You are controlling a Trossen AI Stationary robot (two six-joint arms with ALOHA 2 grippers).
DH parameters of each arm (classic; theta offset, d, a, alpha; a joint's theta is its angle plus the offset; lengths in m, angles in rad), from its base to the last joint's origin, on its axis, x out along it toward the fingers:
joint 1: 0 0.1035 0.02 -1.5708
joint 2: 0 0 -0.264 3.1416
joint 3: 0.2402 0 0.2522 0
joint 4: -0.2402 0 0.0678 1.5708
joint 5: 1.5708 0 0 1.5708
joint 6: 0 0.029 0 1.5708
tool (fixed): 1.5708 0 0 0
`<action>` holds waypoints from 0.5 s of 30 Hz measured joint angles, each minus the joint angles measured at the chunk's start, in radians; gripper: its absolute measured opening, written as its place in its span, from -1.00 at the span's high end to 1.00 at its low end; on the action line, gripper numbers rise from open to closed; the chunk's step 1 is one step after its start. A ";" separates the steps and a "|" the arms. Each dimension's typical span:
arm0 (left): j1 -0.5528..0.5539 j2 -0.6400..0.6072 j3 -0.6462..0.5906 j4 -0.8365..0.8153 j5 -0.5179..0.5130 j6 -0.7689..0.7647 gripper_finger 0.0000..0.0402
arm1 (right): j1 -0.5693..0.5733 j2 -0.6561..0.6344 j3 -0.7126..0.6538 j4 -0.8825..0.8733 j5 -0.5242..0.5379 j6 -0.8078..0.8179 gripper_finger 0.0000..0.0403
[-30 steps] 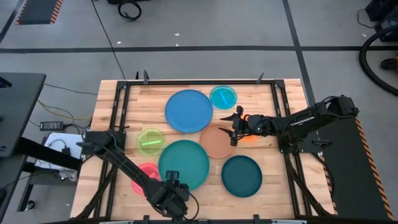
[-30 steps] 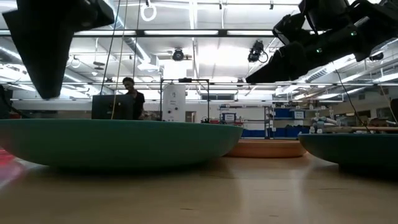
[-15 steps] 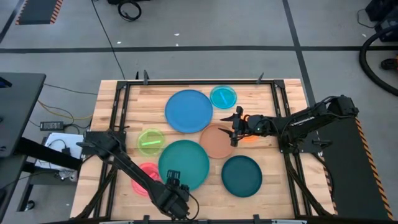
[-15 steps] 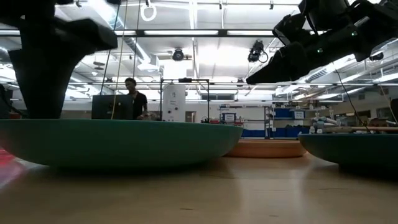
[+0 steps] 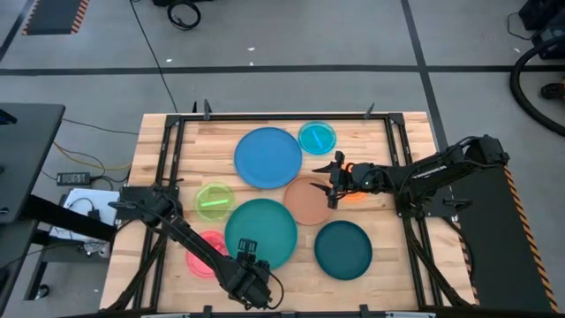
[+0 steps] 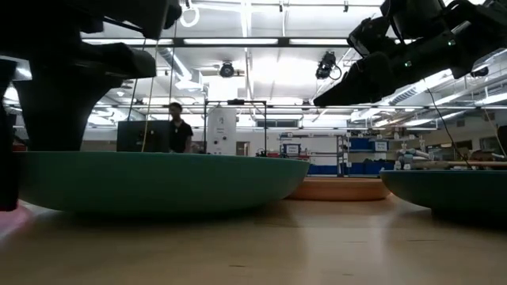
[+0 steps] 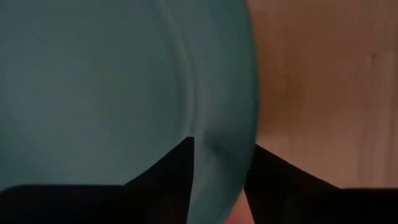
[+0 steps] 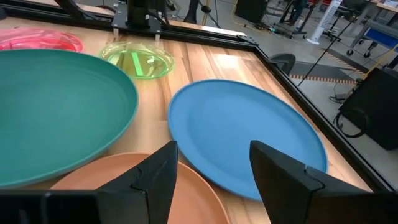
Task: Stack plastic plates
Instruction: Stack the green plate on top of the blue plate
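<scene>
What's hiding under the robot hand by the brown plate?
An orange plate peeks out beside the tan-brown plate, under the right gripper. Only a sliver shows; the arm covers the rest.

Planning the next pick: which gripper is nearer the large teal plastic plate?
Left. The left gripper straddles the large teal plastic plate's near rim; the right gripper hovers over the tan-brown plate.

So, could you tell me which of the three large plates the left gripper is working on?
The teal plate, the lighter green-toned one at the table's near edge. The left gripper straddles its rim; the blue plate and dark teal plate lie apart, untouched.
</scene>
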 joint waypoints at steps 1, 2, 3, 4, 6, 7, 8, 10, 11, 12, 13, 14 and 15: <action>0.001 0.000 0.000 0.001 0.000 0.014 0.41 | 0.000 0.000 0.000 0.000 0.000 0.000 -0.05; 0.002 0.000 0.000 0.001 0.000 0.031 0.44 | 0.000 0.000 0.000 0.000 0.000 0.000 -0.05; 0.004 0.000 0.000 0.001 -0.001 0.038 0.47 | 0.000 0.000 0.000 -0.001 0.000 0.000 -0.05; 0.004 0.000 0.000 0.002 0.000 0.041 0.51 | 0.000 0.000 0.000 -0.002 -0.002 0.000 -0.05; 0.006 0.000 0.000 0.002 0.000 0.050 0.60 | 0.000 0.000 0.000 -0.002 -0.006 0.006 -0.05; 0.006 0.000 0.000 0.002 0.000 0.060 0.65 | 0.000 0.000 0.000 -0.002 -0.007 0.011 -0.05; 0.006 0.000 0.000 0.002 0.001 0.066 0.70 | 0.000 0.000 0.000 -0.002 -0.007 0.015 -0.05; 0.009 0.000 0.000 0.001 0.011 0.067 0.81 | 0.000 0.000 0.000 -0.004 -0.007 0.016 -0.05; 0.010 -0.001 0.001 -0.002 0.023 0.067 0.86 | 0.000 0.000 0.000 -0.006 -0.007 0.018 -0.05; 0.012 -0.002 0.001 -0.003 0.032 0.066 0.90 | 0.000 0.000 0.000 -0.007 -0.007 0.021 -0.05; 0.013 -0.004 0.002 -0.004 0.040 0.062 0.92 | 0.000 0.000 0.000 -0.007 -0.007 0.025 -0.05; 0.013 -0.008 0.002 -0.011 0.046 0.054 0.92 | 0.000 0.000 0.000 -0.008 -0.007 0.030 -0.05; 0.013 -0.014 0.001 -0.020 0.051 0.042 0.92 | 0.000 0.000 0.000 -0.011 -0.007 0.037 -0.05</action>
